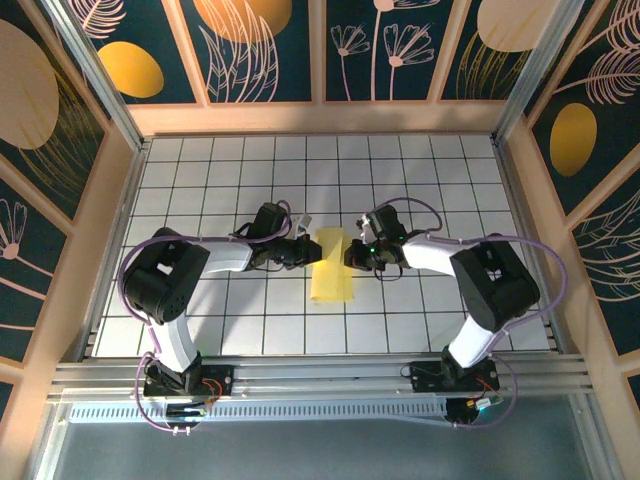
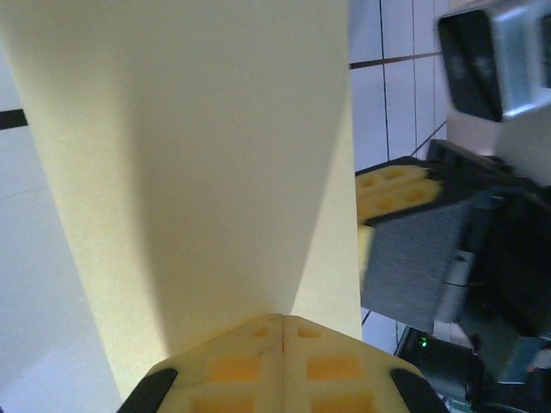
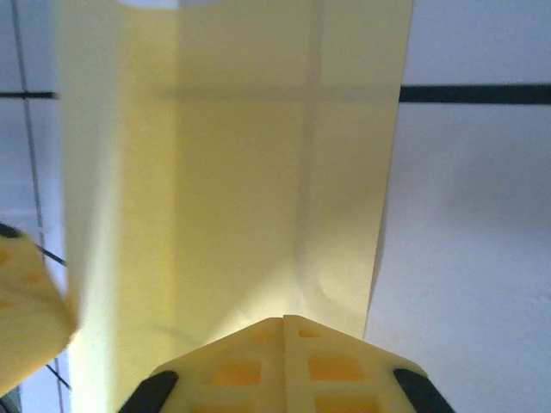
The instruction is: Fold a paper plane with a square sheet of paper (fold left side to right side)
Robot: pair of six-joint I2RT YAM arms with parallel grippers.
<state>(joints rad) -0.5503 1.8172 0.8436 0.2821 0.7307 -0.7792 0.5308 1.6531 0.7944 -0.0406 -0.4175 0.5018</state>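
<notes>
Neither side of the folded sheet of paper (image 1: pixel 330 280) is pinched; left gripper (image 1: pixel 312 252) is shut over its face (right gripper (image 1: pixel 351 256) too).

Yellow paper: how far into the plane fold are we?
Done: the sheet of paper is no longer a square. It is folded into a narrow strip, and creases show in the right wrist view. In hand: nothing; the left gripper and right gripper are each shut over its face, from opposite sides. Left: no pointed nose or wings yet, so it is not a dart.
</notes>
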